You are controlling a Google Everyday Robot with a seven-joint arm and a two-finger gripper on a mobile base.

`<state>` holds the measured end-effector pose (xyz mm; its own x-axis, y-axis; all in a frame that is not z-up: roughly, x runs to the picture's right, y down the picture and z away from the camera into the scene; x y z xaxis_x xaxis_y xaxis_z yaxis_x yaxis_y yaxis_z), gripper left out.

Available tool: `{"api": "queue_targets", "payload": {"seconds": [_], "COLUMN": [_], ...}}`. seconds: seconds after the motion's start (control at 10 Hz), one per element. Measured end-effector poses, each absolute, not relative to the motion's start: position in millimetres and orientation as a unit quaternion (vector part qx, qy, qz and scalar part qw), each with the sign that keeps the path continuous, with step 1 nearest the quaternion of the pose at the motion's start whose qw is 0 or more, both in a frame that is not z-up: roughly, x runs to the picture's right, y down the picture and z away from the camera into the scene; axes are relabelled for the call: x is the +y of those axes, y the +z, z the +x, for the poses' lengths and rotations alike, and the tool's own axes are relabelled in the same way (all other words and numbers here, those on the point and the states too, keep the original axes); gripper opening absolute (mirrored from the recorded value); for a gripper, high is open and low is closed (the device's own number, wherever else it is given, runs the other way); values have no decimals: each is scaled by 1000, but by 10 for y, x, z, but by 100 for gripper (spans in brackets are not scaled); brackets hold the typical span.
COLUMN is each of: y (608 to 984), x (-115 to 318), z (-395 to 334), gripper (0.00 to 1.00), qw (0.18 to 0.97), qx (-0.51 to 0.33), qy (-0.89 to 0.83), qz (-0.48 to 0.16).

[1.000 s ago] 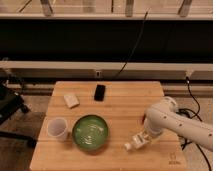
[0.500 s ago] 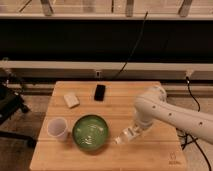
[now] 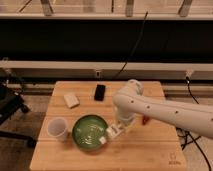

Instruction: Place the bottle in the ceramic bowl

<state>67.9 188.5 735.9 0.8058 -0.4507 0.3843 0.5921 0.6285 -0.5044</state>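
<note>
I am looking at one wooden table (image 3: 150, 155) with one white arm (image 3: 165, 112) reaching across it from the right; the arm's single gripper (image 3: 114, 131) is hanging low at the right rim of the one green ceramic bowl (image 3: 89, 133), and it is gripping the one small white bottle (image 3: 103, 139), which is sticking out below and left of the gripper, tilted, over the bowl's right edge; I cannot tell whether the bottle is touching the rim. The bowl is sitting toward the front left of the table, glossy, with pale streaks showing inside; just beside it on the left one translucent white cup (image 3: 57, 128) is standing upright, near the bowl but apart from it. Toward the back of the table I am counting one pale rectangular block (image 3: 71, 100) on the left and one black phone (image 3: 100, 92) lying flat near the middle, the two well apart from the bowl. One small reddish object (image 3: 145, 120) is peeking out from behind the arm on the right side of the table; most of it is hidden.
</note>
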Motion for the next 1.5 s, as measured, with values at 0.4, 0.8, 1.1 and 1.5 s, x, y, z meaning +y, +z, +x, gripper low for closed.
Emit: {"api": "queue_targets", "payload": {"seconds": [0.4,0.8,1.1,1.5], "y": [7354,7374,7356,7407], "x": [1786,1770,1772,1822], "z": [118,-218,-485,-643], "gripper": [0,0,0,5], "qw": [869,846,830,820], "qx": [-144,-165,-179,-191], "qy": [-358,-399,-427,-445], "qz": [-311,-312,-311,-307]}}
